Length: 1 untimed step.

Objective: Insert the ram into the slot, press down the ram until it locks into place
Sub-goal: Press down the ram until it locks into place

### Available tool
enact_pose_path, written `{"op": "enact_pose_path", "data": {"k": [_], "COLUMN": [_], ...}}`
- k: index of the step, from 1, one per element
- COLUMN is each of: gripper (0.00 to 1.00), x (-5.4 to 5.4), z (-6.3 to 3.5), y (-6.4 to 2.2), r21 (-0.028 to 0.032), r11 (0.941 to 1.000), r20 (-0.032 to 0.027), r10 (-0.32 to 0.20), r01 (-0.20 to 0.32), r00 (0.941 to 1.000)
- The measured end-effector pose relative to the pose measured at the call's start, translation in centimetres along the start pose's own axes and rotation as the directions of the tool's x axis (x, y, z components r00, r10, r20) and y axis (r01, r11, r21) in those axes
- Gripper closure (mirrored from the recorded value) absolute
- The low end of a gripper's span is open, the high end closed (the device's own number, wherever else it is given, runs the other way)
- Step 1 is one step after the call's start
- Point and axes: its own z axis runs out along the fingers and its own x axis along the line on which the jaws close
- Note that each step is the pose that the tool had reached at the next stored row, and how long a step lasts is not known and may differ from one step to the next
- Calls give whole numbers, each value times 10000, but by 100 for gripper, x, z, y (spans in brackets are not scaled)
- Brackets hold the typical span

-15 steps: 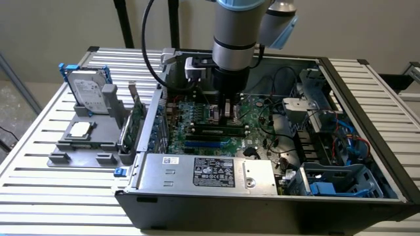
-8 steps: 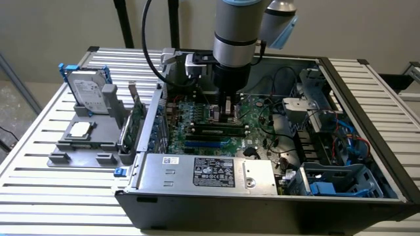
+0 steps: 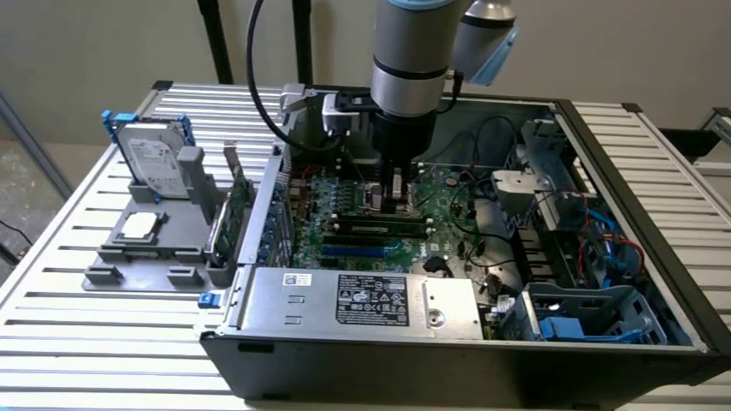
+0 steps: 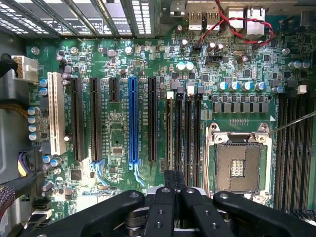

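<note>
The ram [image 3: 375,225], a thin green stick with dark chips, stands on edge in a black slot on the motherboard inside the open computer case. My gripper [image 3: 395,204] reaches straight down into the case, its tips at the stick's upper edge. In the wrist view the gripper [image 4: 175,180] has its fingers drawn together and is shut, over a row of parallel black slots [image 4: 178,133] with white end clips. There the stick shows only edge-on, so I cannot tell it apart from the slots.
A blue slot [image 4: 133,118] and the square silver processor socket [image 4: 240,163] flank the black slots. The power supply box [image 3: 365,300] fills the case's near side, with a drive cage and cables [image 3: 571,231] toward the exterior view's right. A grey stand holding a hard drive [image 3: 154,158] and a green expansion card [image 3: 238,218] sits outside the case.
</note>
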Motion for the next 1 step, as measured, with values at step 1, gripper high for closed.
{"op": "enact_pose_path", "data": {"k": [1], "gripper": [89], "x": [0], "z": [0], "y": [0], "r21": [0], "r11": [10000], "r20": [1], "r10": [0], "r01": [0], "r00": [10000]}}
